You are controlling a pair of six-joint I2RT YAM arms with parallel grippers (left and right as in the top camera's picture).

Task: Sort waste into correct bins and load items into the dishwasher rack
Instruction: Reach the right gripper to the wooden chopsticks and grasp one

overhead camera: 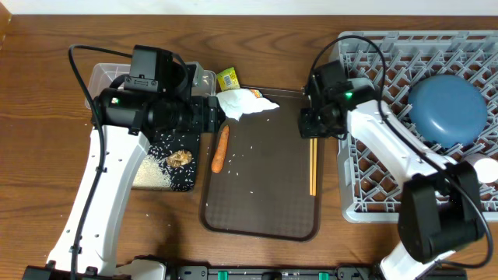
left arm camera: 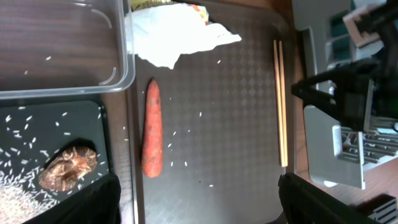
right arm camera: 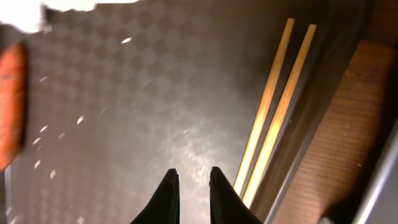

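Observation:
An orange carrot [overhead camera: 221,148] [left arm camera: 152,137], a crumpled white tissue [overhead camera: 245,103] [left arm camera: 171,37] and two wooden chopsticks [overhead camera: 313,167] [left arm camera: 280,102] [right arm camera: 273,118] lie on the dark brown serving tray [overhead camera: 264,202]. A yellow-green packet [overhead camera: 227,78] lies beside the tissue. The black tray [left arm camera: 37,134] holds a brown food scrap [overhead camera: 180,158] [left arm camera: 68,167] and white rice. My left gripper [overhead camera: 212,117] [left arm camera: 199,205] is wide open and empty, near the carrot's end. My right gripper [overhead camera: 311,126] [right arm camera: 194,190] is slightly open and empty, just left of the chopsticks.
The clear tub [overhead camera: 97,74] [left arm camera: 62,50] stands behind the black tray. The grey rack [overhead camera: 366,187] at the right holds a blue plate [overhead camera: 445,109] and a pale cup [overhead camera: 486,167]. Loose rice grains are scattered on the serving tray.

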